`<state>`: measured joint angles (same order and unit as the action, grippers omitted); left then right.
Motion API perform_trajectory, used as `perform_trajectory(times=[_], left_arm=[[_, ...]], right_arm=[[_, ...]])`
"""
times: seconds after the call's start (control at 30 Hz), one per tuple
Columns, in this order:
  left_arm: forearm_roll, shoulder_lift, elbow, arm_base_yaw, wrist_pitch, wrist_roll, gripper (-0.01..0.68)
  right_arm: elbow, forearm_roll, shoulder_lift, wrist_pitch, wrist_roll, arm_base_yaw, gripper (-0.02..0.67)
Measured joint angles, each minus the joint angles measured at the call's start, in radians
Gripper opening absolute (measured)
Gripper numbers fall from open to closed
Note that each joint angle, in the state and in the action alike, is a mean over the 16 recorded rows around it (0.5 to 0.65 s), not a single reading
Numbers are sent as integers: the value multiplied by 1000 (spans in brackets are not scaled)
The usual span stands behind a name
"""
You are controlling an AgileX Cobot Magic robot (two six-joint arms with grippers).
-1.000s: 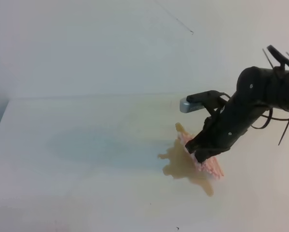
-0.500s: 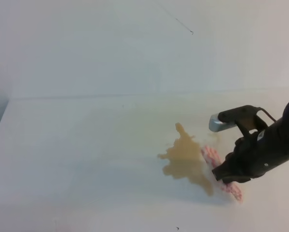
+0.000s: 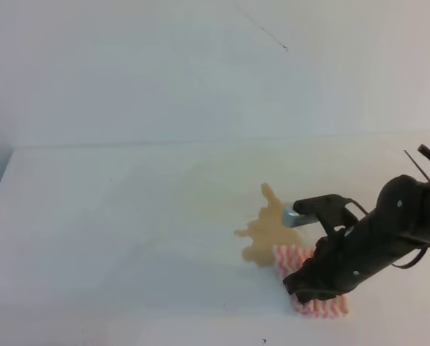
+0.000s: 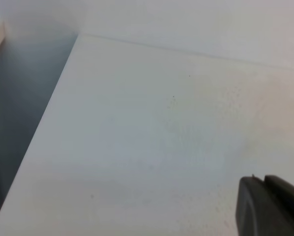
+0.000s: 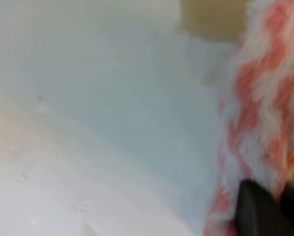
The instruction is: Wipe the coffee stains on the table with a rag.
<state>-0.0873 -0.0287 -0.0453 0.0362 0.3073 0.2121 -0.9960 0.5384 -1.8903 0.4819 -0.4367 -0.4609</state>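
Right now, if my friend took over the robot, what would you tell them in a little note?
Right gripper: shut on the rag, pressing it to the table at the near right edge of the coffee stains.
Left gripper: only a dark tip shows over bare table; open or shut can't be told.
Done: the rag is held and down on the table.
Left: most of the tan splash is unwiped.
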Motion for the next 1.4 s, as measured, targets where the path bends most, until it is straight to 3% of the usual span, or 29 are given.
perform_trajectory(times=[0.47,0.93,1.4], left_arm=[[0,0,0,0,0,0,1],[0,0,0,0,0,0,0],[0,0,0,0,0,0,1]], right_arm=[[-258,81,-171,107,-27,-43,19],[-593,-132,-341,252,171,-34,18],[-661,-228,-361,268,230,90,17]])
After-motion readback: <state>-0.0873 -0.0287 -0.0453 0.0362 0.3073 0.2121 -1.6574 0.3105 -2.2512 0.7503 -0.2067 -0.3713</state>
